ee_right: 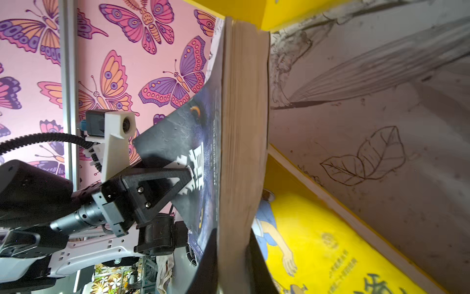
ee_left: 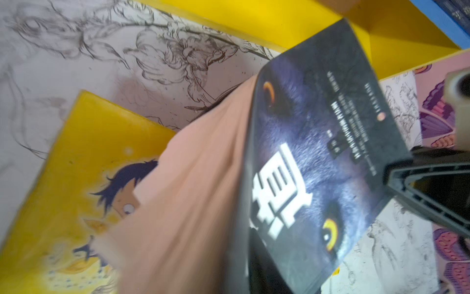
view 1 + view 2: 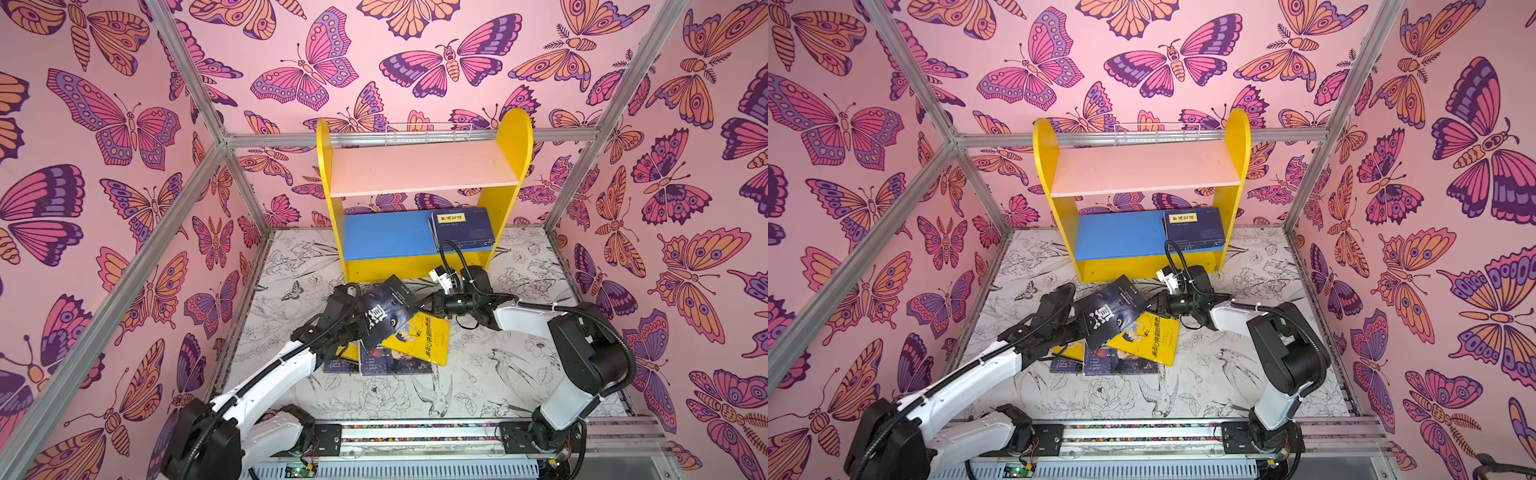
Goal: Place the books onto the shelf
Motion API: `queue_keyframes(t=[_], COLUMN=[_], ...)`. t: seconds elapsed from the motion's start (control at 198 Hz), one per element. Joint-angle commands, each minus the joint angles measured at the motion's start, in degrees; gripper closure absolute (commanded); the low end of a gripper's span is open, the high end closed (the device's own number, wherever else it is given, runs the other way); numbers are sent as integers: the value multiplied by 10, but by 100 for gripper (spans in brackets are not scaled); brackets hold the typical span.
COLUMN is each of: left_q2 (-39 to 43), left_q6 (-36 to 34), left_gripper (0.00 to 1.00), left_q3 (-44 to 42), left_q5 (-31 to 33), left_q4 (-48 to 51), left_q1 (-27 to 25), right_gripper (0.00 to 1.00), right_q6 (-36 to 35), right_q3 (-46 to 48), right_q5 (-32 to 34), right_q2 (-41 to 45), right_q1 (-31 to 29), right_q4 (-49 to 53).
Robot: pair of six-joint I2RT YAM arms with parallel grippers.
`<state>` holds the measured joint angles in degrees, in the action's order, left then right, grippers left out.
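Handover looks like the step in hand: the dark book (image 3: 384,309) hangs tilted in the middle of both top views, raised off the pile on the table (image 3: 519,374), with a gripper at each end. Your right gripper (image 3: 427,305) has its jaws drawn in across the page edge at the book's upper right. In the right wrist view the page block runs up the centre of the frame with a dark finger (image 1: 256,264) against each side, so count the book as held there. Your left gripper (image 3: 358,329) sits at the book's lower left. One of its fingers (image 1: 157,182) lies flat on the cover and the other is hidden behind the book, so you cannot tell whether it is pinching or letting go. The book's long axis runs from lower left to upper right in the top views, pointing roughly at the shelf (image 3: 515,141), which stands just above it in frame, and the right arm is the nearer to it. The blue lower board (image 3: 382,237) carries one navy book (image 3: 461,228) lying flat at its right end, with bare board to its left, and nothing lies on the pink upper board (image 3: 419,168). Judge the left grip free before you swing, because the pages fan loose under the cover in the left wrist view. The yellow book (image 3: 424,340) and others lie on the table beneath.
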<state>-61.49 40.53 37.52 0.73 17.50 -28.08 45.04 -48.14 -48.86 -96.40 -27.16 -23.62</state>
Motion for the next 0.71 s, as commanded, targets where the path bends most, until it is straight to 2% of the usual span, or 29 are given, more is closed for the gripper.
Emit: queue_keyframes(t=[0.0, 0.091, 0.227, 0.338, 0.56, 0.702], left_q2=[45, 86, 143, 175, 190, 199], left_q6=[24, 40, 67, 74, 82, 87], left_gripper=[51, 34, 24, 22, 22, 21], left_q3=[-16, -23, -38, -53, -59, -70], left_q5=[89, 126, 183, 209, 221, 218], left_q4=[50, 48, 50, 55, 91, 100], left_q1=[17, 22, 29, 34, 36, 37], right_gripper=[100, 100, 100, 100, 100, 100], right_q6=[13, 18, 47, 91, 124, 147], right_q3=[-6, -17, -27, -41, -87, -148], right_q5=[19, 38, 84, 117, 262, 312], right_q2=[68, 103, 123, 112, 68, -15], right_q1=[4, 4, 4, 4, 4, 4], right_q4=[-90, -89, -141, -212, -248, -251])
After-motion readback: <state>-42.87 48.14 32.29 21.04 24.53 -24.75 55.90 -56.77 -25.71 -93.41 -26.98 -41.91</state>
